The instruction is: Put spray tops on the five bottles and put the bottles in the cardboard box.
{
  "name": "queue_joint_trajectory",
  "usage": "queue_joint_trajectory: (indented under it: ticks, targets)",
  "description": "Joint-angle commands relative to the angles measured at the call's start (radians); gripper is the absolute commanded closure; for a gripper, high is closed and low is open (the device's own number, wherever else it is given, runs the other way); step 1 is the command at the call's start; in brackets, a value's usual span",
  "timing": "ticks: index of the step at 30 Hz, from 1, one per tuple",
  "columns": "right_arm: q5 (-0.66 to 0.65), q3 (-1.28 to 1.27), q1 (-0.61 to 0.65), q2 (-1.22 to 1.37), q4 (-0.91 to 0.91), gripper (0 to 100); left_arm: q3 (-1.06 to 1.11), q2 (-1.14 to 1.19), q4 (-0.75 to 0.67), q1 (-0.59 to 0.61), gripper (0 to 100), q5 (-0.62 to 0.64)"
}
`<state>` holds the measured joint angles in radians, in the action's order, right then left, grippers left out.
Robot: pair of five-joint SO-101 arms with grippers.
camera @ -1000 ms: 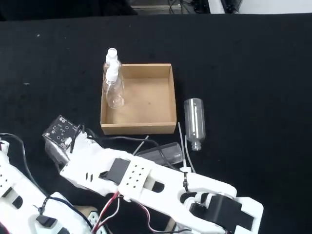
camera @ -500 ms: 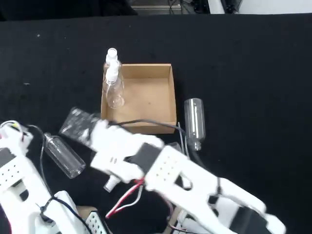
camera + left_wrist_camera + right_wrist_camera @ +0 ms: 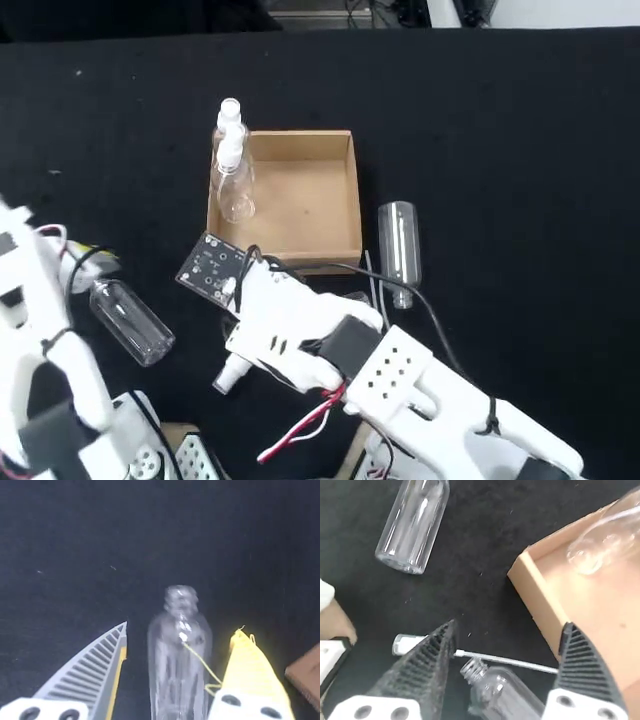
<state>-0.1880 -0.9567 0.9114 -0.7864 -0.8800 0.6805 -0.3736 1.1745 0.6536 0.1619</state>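
The cardboard box point(image 3: 340, 205) sits mid-table, its corner point(image 3: 540, 605) also in the right wrist view. One capped bottle point(image 3: 234, 180) leans inside it, and a second capped bottle point(image 3: 229, 118) stands at its far left corner. A bare bottle point(image 3: 130, 322) lies left of the box. My left gripper point(image 3: 182, 629) is open with that bottle point(image 3: 177, 655) between its fingers. My right gripper point(image 3: 509, 625) is open above another bare bottle point(image 3: 495, 690) and a loose spray top point(image 3: 405, 643). The spray top's head point(image 3: 232, 374) shows beside the right arm point(image 3: 330, 345). A third bare bottle point(image 3: 399, 250) lies right of the box.
The left arm point(image 3: 35, 330) rises along the table's left edge. Red and black cables point(image 3: 300, 425) trail from the right arm near the front. A thin loose tube point(image 3: 372, 290) lies in front of the box's right corner. Black cloth covers the table.
The right arm's wrist has swung right, from the front left to just in front of the box, uncovering the left bottle. The left arm has come down over that bottle.
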Motion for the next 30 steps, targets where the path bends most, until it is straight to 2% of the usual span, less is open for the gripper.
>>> queue_joint_trajectory:
  ticks: [1, 13, 23, 30]
  targets:
    - [0.000, 0.001, -0.014, -0.021, 0.043, 70.4, -0.067, 0.060, 0.025, -0.079, 77, -0.035]
    - [0.002, -0.004, -0.014, -0.022, 0.040, 70.4, -0.065, 0.120, 0.029, -0.093, 77, -0.038]
    - [0.002, -0.041, -0.012, -0.027, 0.081, 70.4, -0.059, 0.110, 0.109, -0.088, 77, -0.206]
    - [0.002, -0.061, 0.048, -0.027, 0.080, 70.4, 0.073, 0.107, -0.015, -0.111, 77, -0.267]
